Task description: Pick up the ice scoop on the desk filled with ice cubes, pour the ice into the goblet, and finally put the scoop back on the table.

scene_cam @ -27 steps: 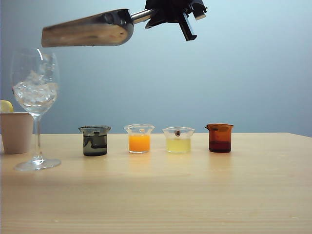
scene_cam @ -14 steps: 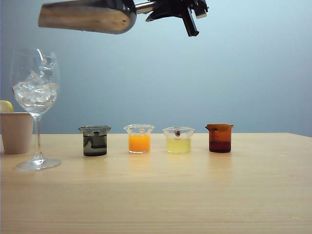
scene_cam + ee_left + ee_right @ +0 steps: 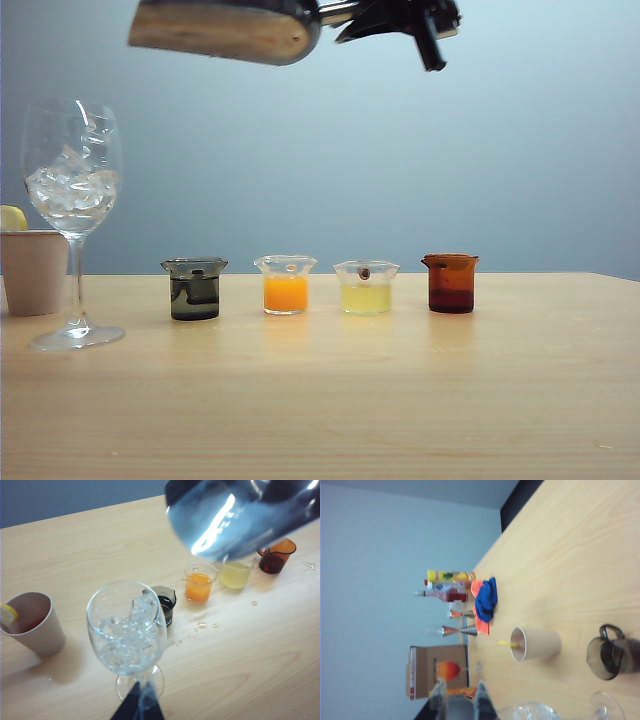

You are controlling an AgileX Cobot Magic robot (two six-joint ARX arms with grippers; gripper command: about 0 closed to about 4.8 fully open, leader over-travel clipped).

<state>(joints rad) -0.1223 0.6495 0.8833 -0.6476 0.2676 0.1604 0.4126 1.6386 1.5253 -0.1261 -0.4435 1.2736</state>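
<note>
**Q:** Two tools are to be placed: what is seen nearest?

**A:** Nearest the left wrist camera, the left tool (image 3: 137, 705) is shown only as a dark tip, low before the goblet's foot. It is pressed together, with nothing held.

**Q:** What is found just behind it?

**A:** The goblet (image 3: 127, 630) is stood upright at the left end of the light wood surface (image 3: 400, 400). Its bowl is heaped with ice cubes (image 3: 72, 188). A beige paper cup (image 3: 32, 270), with a lemon slice (image 3: 12, 217) on its rim, is set just beside it.

**Q:** And farther back?

**A:** Four small vessels are lined up in a row: a dark grey beaker (image 3: 195, 290), an orange beaker (image 3: 286, 285), a pale yellow beaker (image 3: 366, 288) and a red-brown beaker (image 3: 451, 284).

**Q:** Where is the ice scoop?

**A:** The ice scoop (image 3: 225, 30) is held high above the surface, roughly level, up and to the right of the goblet. Its rod handle is pinched by the right tool (image 3: 365, 14) at the top edge of the exterior view.
</note>
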